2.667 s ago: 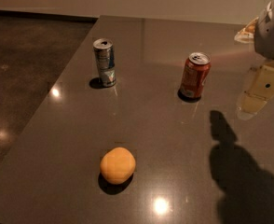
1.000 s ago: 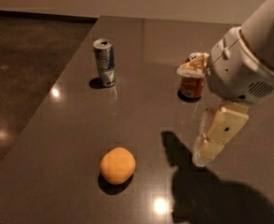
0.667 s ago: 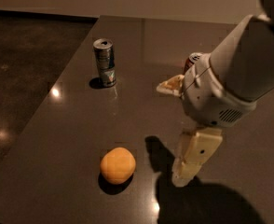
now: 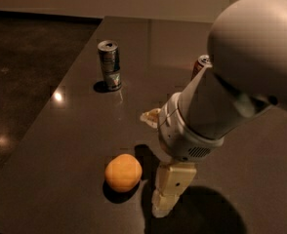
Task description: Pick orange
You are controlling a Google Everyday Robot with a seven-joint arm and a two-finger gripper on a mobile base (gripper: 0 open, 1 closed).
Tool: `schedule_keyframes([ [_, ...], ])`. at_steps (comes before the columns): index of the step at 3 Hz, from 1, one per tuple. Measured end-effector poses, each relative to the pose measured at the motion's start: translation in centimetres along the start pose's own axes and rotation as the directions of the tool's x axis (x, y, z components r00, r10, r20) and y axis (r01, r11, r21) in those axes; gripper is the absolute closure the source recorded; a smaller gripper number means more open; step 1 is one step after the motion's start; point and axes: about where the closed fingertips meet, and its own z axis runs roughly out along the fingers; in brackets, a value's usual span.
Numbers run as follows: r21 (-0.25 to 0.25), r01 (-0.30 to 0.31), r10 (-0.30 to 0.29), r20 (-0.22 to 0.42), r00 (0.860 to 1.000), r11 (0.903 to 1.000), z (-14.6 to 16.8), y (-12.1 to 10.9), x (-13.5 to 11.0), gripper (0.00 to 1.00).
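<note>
The orange [image 4: 123,172], a roundish matte yellow-orange fruit, lies on the dark table [image 4: 60,145] near its front. My gripper [image 4: 154,164] hangs just to the right of it, low over the table. It is open: one cream finger [image 4: 171,186] points down beside the orange and the other [image 4: 150,117] sticks out further back. The gripper holds nothing. The big grey arm fills the right side of the view and hides the table behind it.
A silver-green can [image 4: 109,65] stands upright at the back left of the table. An orange-red soda can [image 4: 201,65] is mostly hidden behind the arm. The table's left edge [image 4: 46,116] drops to a dark polished floor [image 4: 16,57].
The arm has swung in from the right and come down toward the front. The gripper now stands right beside the orange. The orange and both cans have not moved.
</note>
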Motion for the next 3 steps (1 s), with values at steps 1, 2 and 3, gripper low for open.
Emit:
schedule_keyframes([
  [1,-0.030,0.014,-0.014,0.008,1.000,0.9995,2.4,0.8,-0.9,0.00],
  [2,-0.054,0.023,-0.022,0.014,1.000,0.9983,4.0,1.2,-1.8,0.00],
  [3,-0.089,0.023,-0.021,0.015,1.000,0.9958,5.1,0.9,-2.7,0.25],
])
